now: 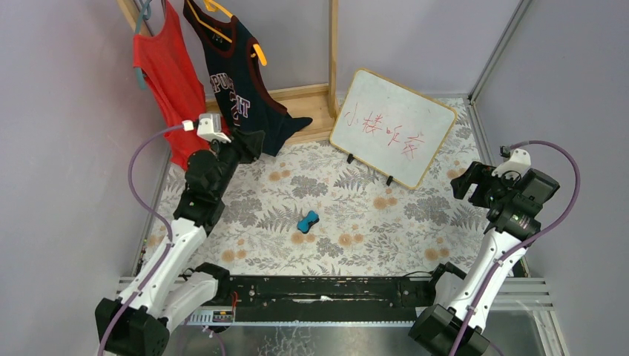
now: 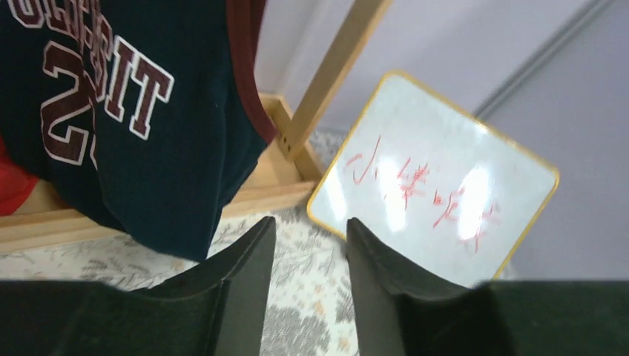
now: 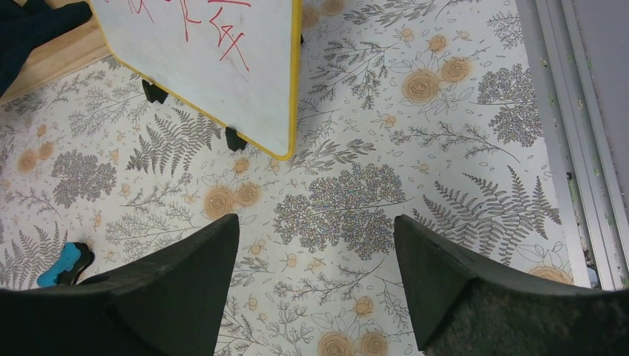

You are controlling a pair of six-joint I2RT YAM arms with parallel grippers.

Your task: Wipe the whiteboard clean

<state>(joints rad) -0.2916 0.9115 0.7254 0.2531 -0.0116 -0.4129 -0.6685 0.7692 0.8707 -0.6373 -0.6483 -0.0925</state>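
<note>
Our right wrist catches the blue eraser (image 3: 63,265); the left, the glossy round-cornered whiteboard (image 2: 438,174). Left gripper (image 2: 311,228) and right gripper (image 3: 317,222) gape empty.

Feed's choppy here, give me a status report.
Left gripper, right gripper: jaws open, empty. Whiteboard standing, red writing unerased. Blue eraser loose mid-table, nothing in the way.

Whiteboard (image 1: 393,127) propped upright, red writing, unerased
</note>
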